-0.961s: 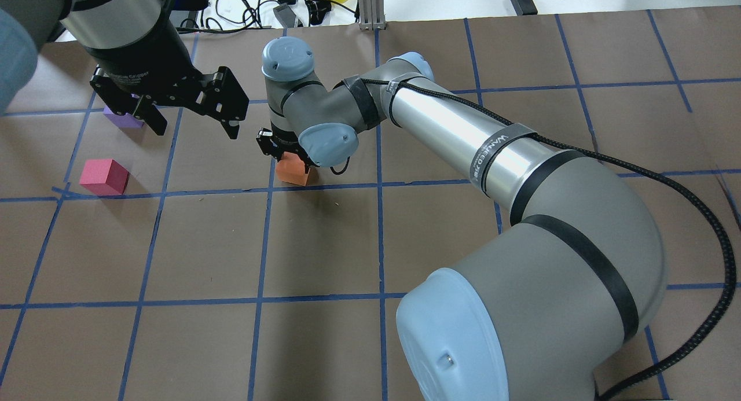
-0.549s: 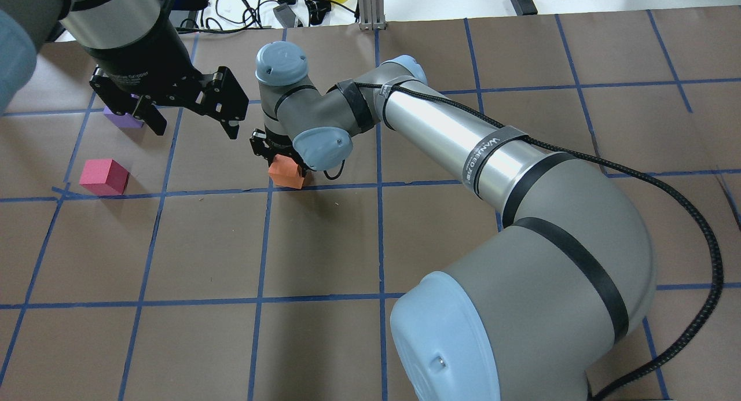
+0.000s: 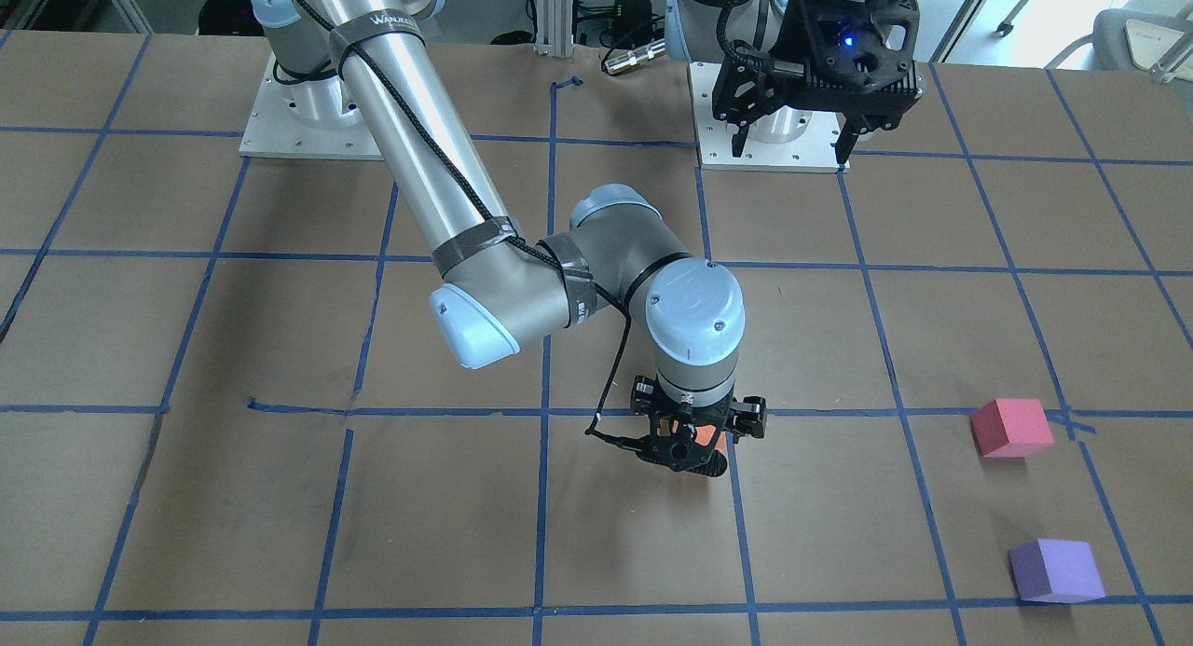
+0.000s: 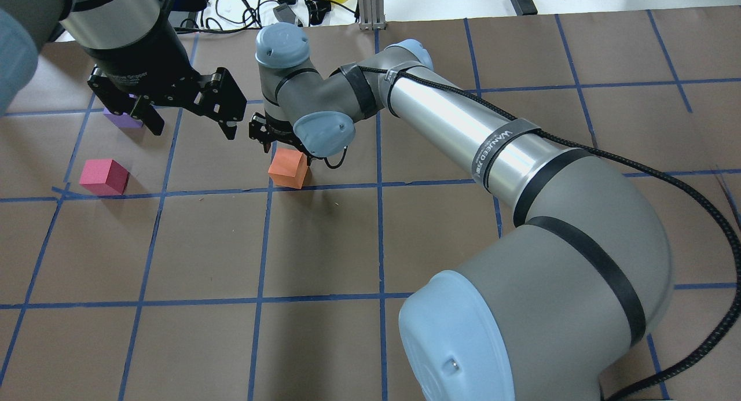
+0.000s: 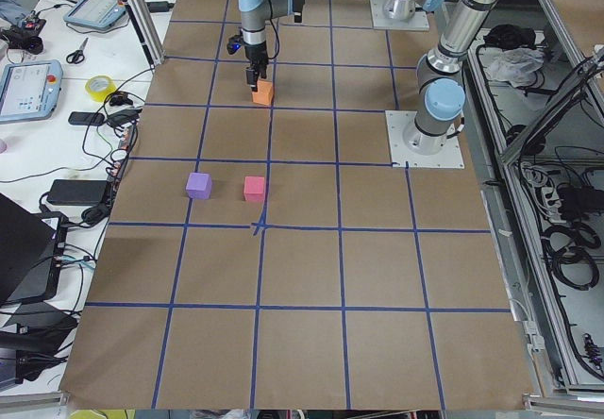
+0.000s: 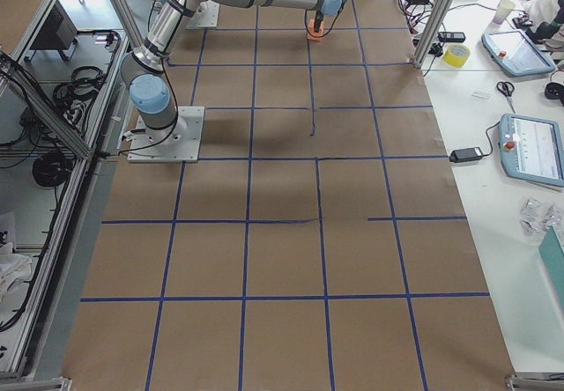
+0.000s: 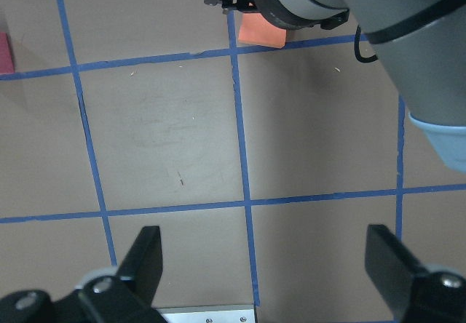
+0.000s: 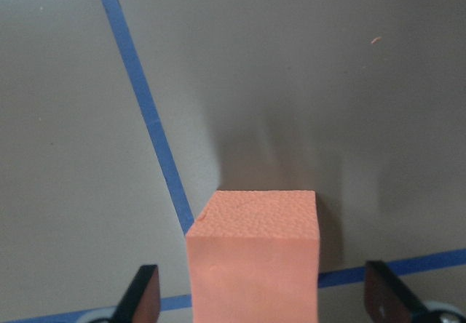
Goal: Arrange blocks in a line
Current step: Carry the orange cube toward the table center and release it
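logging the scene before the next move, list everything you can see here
orange block: 1, orange, at a tape crossing mid-table
pink block: 1, reddish-pink, robot's left side of the table
purple block: 1, purple, farther out than the pink block, apart from it
table: 1, brown, blue tape grid
tape roll: 1, yellow, side bench
scissors: 1, side bench
pendants: 2, grey, side bench
left gripper: 1, black, open, raised high above the table
right gripper: 1, black, open, fingers either side of the orange block, not touching
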